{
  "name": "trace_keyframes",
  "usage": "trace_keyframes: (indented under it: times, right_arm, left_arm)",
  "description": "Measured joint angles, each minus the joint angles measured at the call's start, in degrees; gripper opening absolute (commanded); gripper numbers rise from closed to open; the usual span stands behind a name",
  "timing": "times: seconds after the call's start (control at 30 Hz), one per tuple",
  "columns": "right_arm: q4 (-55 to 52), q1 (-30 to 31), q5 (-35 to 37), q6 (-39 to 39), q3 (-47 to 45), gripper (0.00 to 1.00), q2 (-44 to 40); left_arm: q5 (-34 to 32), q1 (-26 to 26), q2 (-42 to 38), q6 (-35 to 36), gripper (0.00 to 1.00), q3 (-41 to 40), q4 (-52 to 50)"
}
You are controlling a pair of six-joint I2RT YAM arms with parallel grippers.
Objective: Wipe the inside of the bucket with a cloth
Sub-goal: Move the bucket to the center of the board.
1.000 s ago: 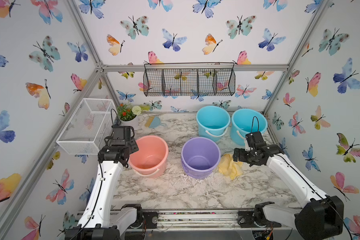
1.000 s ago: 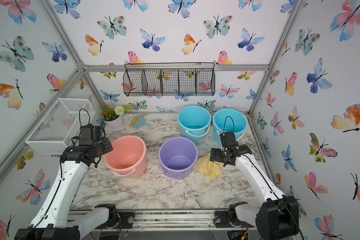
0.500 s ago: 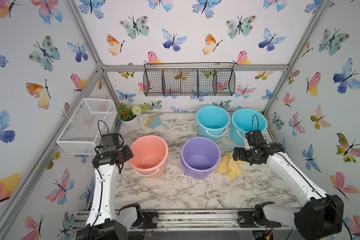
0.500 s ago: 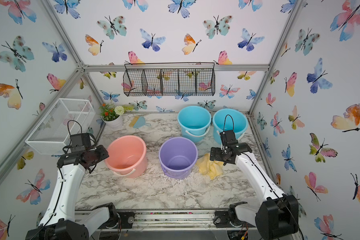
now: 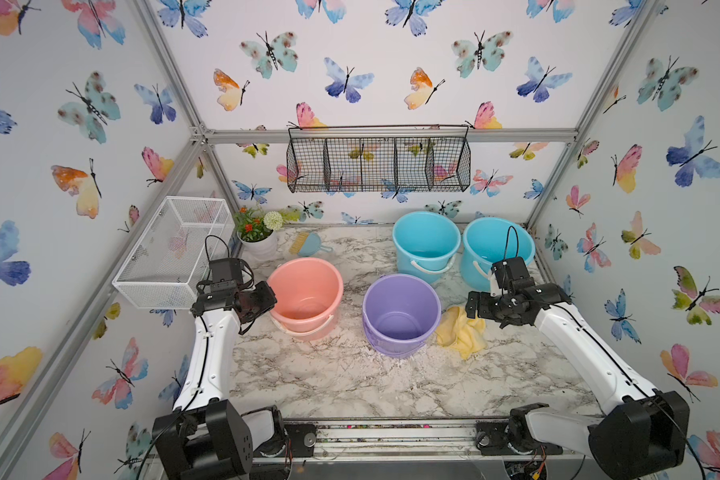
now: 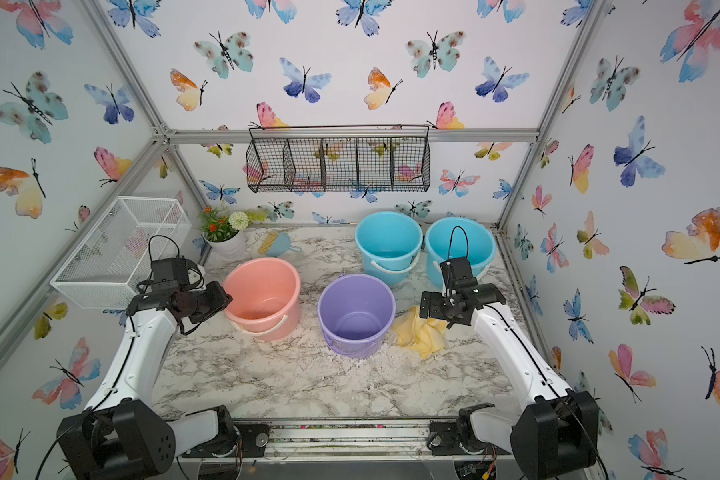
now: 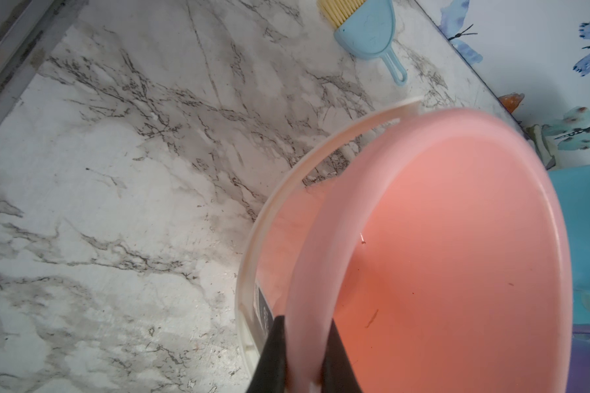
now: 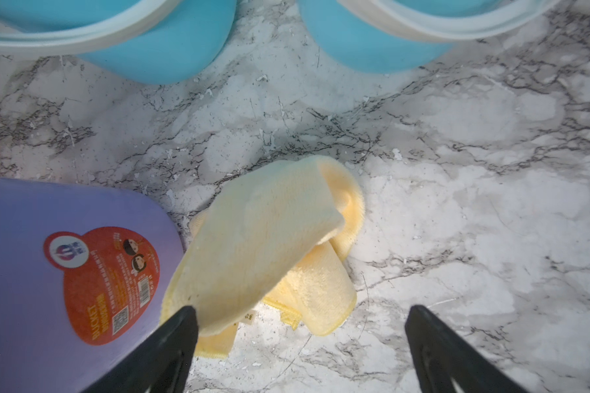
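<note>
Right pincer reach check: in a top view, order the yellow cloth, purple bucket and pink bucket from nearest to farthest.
1. yellow cloth, right beside the right pincer.
2. purple bucket, middle.
3. pink bucket, left side.

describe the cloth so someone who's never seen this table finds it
On the marble table, find the purple bucket near the middle. The cloth lies on the tabletop right beside it, in front of the open right gripper. Unlike the rigid bucket, it is soft, crumpled and pale yellow.
</note>
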Motion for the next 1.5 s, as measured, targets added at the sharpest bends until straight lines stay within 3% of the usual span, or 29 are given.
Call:
trace_keyframes:
  times: [0.37,0.57,0.6,0.7,0.8,1.1,1.17,1.3,1.5]
  right_arm:
    - [-0.50,0.00,-8.02,-1.86,5.92,0.98,1.95]
    - [-1.40,0.00,-13.38,-3.30,8.70,0.98,3.43]
    - [-1.42,0.00,-14.08,-3.48,8.74,0.98,3.96]
    - [-2.10,0.00,-16.41,-3.76,9.16,0.98,6.71]
    - [-1.90,-0.11,-17.05,-3.76,9.62,0.98,7.93]
    - [0.92,-0.04,-5.73,-2.75,9.60,0.99,3.41]
    - [2.45,-0.07,-1.25,-2.80,8.94,1.00,2.60]
    - [6.95,-0.04,7.08,-3.43,3.19,0.99,-0.55]
    - [19.34,-0.13,18.32,-6.93,-14.56,0.98,-9.92]
  left_arm:
    - [-2.23,-16.13,11.23,-4.94,0.06,10.95,4.83]
    - [-3.34,-20.85,19.10,-6.49,0.10,15.74,7.17]
    - [-3.52,-21.11,19.96,-6.51,0.13,16.35,7.26]
    - [-3.48,-21.77,22.21,-6.64,0.36,17.81,7.39]
    - [-3.58,-21.86,22.21,-6.80,0.52,18.86,7.48]
    - [-6.80,-21.24,17.18,-5.11,0.81,19.26,7.54]
    - [-8.61,-20.57,13.94,-4.33,0.97,18.71,7.45]
    - [-13.70,-18.10,5.70,-2.91,0.98,14.25,8.33]
    - [-24.09,-16.44,-7.91,-1.22,0.98,-0.74,13.00]
